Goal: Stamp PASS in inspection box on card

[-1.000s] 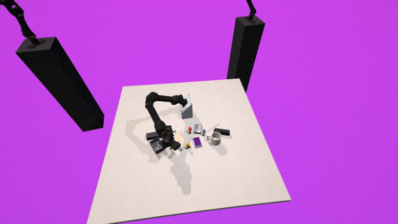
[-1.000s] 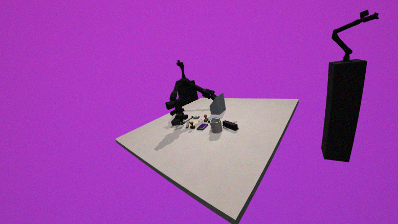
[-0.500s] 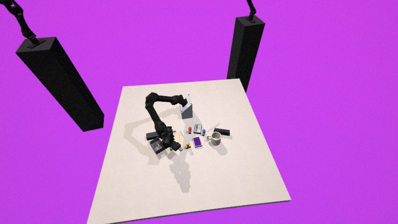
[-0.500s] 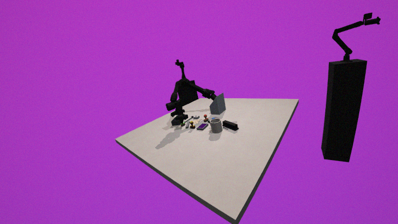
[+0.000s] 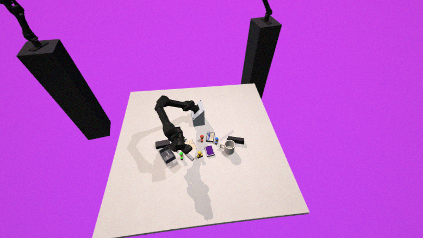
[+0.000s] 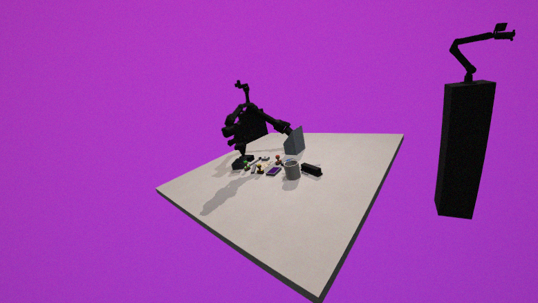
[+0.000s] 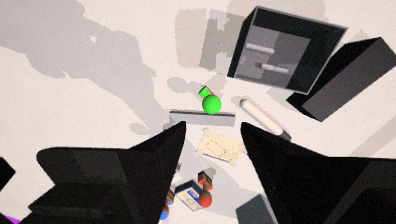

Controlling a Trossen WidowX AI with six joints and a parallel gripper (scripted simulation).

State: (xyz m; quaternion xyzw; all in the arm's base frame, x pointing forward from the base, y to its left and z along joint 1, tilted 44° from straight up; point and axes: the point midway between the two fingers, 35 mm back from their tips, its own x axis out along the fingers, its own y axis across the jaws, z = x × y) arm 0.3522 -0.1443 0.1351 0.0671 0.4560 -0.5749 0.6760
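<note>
The green-knobbed stamp (image 5: 181, 155) (image 6: 245, 164) (image 7: 211, 105) stands upright on the bench near the black tray. My gripper (image 5: 187, 149) (image 6: 242, 153) (image 7: 212, 125) is open and empty above the bench, its fingers well apart. In the wrist view the stamp shows just beyond the fingertips. The cream card (image 5: 191, 144) (image 6: 266, 164) (image 7: 220, 147) lies flat, partly hidden by the arm in the top view. A box outline shows on it; I cannot tell whether a print is inside. The purple ink pad (image 5: 209, 150) (image 6: 273, 171) lies open on the bench. Stamp lettering is not readable.
Red (image 5: 201, 137) (image 7: 205, 199), blue (image 5: 216, 139) and yellow (image 5: 199, 153) (image 6: 259, 167) stamps stand nearby. A grey bar (image 7: 202, 118) and white marker (image 7: 261, 117) lie beside the card. Also present are a black tray (image 7: 243, 45), mug (image 5: 229, 148) (image 6: 291, 171), labelled case (image 5: 210, 136) and black blocks (image 5: 235, 139) (image 7: 345, 82).
</note>
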